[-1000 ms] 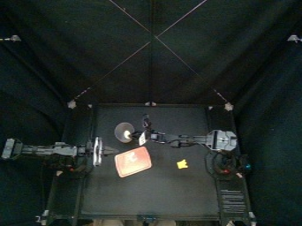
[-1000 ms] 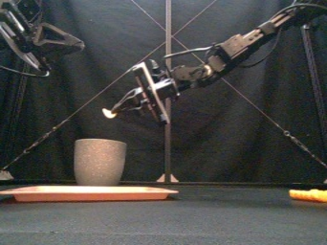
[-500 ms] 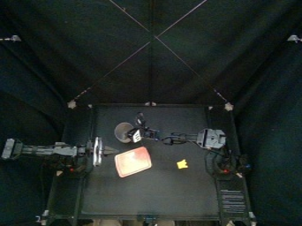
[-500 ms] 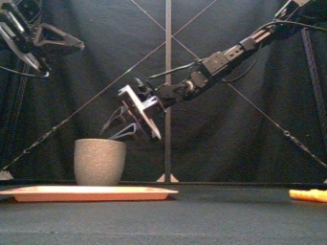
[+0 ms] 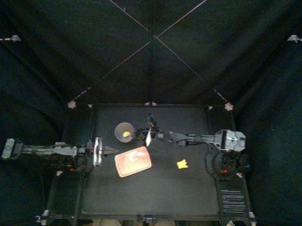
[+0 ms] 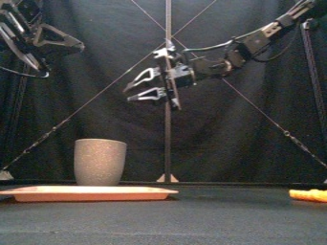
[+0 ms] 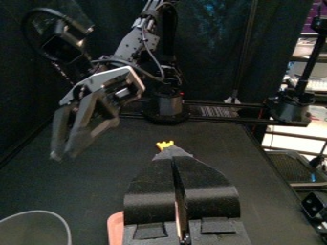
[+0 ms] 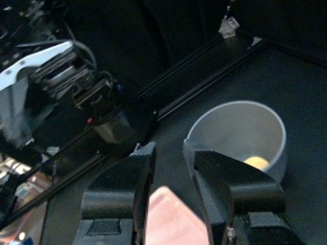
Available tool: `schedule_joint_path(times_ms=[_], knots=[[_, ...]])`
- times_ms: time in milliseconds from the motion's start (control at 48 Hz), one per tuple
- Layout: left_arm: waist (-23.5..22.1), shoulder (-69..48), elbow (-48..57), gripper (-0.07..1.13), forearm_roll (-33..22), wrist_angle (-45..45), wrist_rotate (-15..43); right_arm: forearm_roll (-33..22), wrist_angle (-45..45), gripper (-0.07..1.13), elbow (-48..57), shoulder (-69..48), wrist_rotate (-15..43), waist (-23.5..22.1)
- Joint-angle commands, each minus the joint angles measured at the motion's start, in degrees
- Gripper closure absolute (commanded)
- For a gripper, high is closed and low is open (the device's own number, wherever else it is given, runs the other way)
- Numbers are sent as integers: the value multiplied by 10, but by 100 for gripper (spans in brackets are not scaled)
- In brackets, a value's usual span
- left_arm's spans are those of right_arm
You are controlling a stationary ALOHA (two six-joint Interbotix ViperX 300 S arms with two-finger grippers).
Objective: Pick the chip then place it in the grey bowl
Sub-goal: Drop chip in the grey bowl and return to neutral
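Chip (image 8: 259,163) lay inside the grey bowl (image 6: 99,161), so we judged it placed. Our right gripper (image 6: 143,93) hung above the rim, jaws spread and empty. We would lift it straight clear without brushing the bowl. Our left gripper (image 7: 179,196) rested clenched, well aside.

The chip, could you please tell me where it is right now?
The chip lies inside the grey bowl, at the table's back left in the top view, just behind the pink tray. The right tool hangs open above.
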Motion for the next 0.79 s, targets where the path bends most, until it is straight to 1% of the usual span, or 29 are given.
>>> schedule_joint_path(times_ms=[21,146,292,375,479,625,688,750,792], knots=[[1,2,-6,107,-1,-5,0,-7,-49,34,61,-62,-2,5],[4,2,-5,107,-1,-5,0,-17,-92,34,142,-116,-4,26],[6,2,-4,107,0,-5,1,-30,-98,35,209,-172,-4,51],[9,2,-4,107,0,-5,1,-39,-98,38,246,-207,-4,62],[10,2,-4,107,0,-5,1,-41,-98,48,284,-243,-4,68],[11,2,-2,107,-1,-6,1,-41,-98,70,329,-299,-4,64],[11,2,-1,107,0,-6,1,-40,-98,78,341,-321,-4,63],[12,2,0,107,-1,-5,1,-41,-98,83,349,-344,-4,60],[13,2,0,107,-1,-5,1,-42,-98,84,353,-359,-4,54]])
